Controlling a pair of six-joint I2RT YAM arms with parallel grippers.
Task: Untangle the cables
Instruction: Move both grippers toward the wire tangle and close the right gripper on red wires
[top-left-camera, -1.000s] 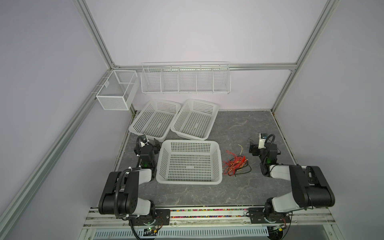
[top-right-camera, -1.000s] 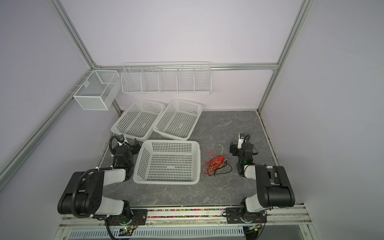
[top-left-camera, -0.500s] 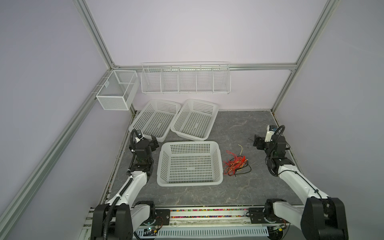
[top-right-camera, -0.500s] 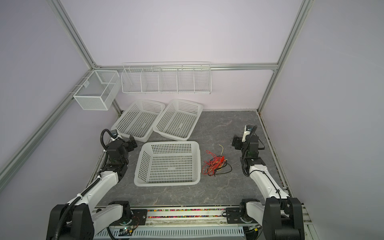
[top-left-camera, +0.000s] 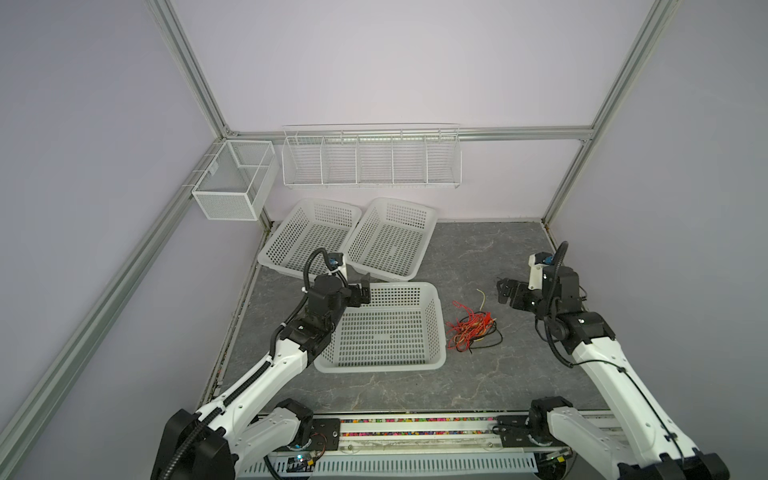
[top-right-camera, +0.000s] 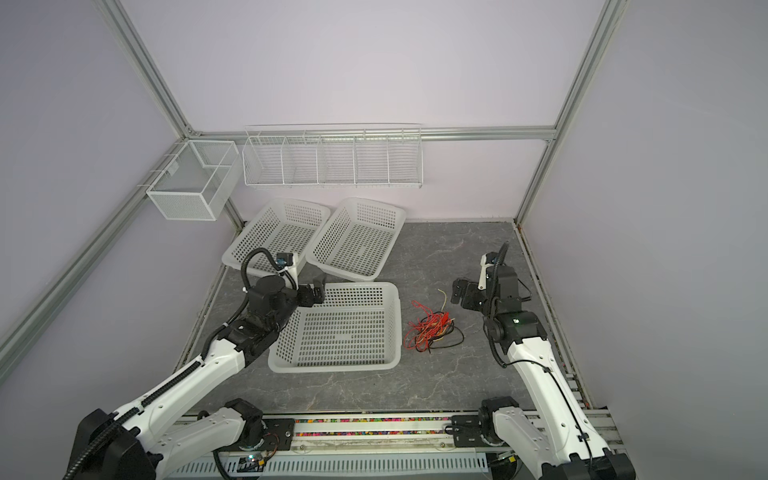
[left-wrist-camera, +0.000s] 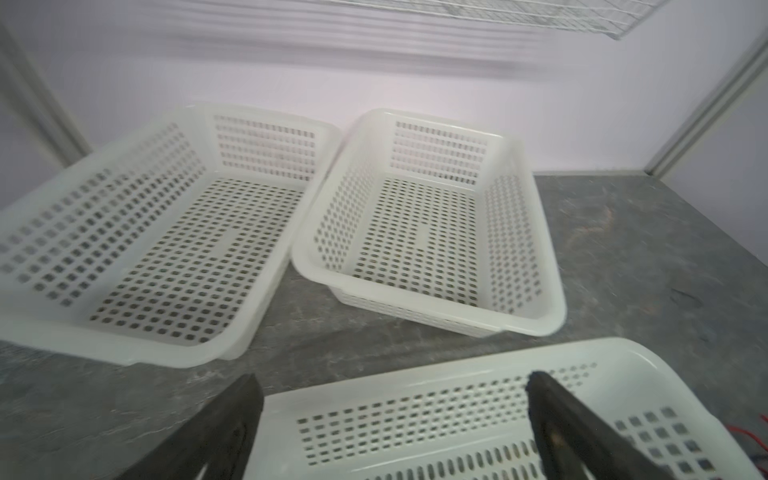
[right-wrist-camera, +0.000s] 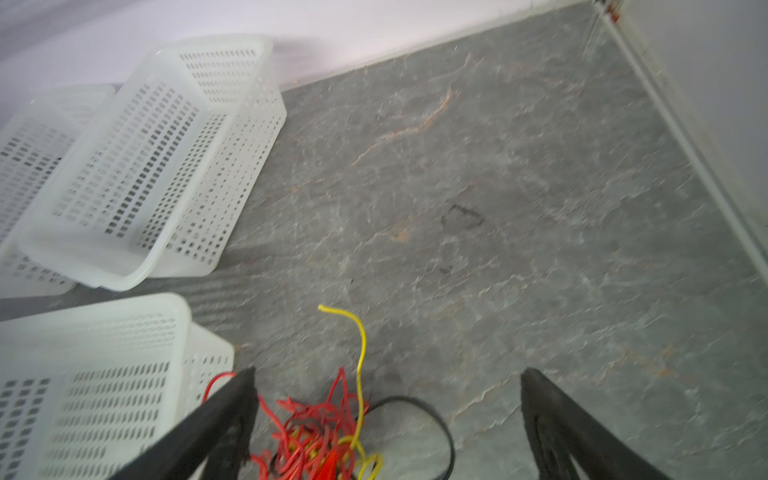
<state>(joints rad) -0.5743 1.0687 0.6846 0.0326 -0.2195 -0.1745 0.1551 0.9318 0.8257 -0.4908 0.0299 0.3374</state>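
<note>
Within the last second both arms left a folded posture close to the base rail and extended forward over the table (top-left-camera: 478, 249). The cables (top-left-camera: 471, 328) did not shift during that interval: they lay as one tangled heap of red, yellow and black strands on the bare table surface, just beside the right wall of the near basket (top-left-camera: 380, 365) and outside it. The right gripper (top-left-camera: 505, 291) stood raised, near the heap on its right and slightly beyond it, apart from every strand. In the right wrist view its jaws stood wide apart and empty, with the heap low between them and a single yellow strand (right-wrist-camera: 359, 336) running away from the bundle. The left gripper (top-left-camera: 361, 291) hovered at the far left corner of the near basket, well apart from the cables. In the left wrist view its jaws were likewise spread and held nothing, facing the rear baskets (top-left-camera: 309, 232), which kept their positions. Judged from this layout, the task had only reached the approach stage and no strand had been separated. The right arm was the better placed to descend on the heap, and the free yellow strand offered a probable first pick point. The left arm would need to cross the near basket to assist.
</note>
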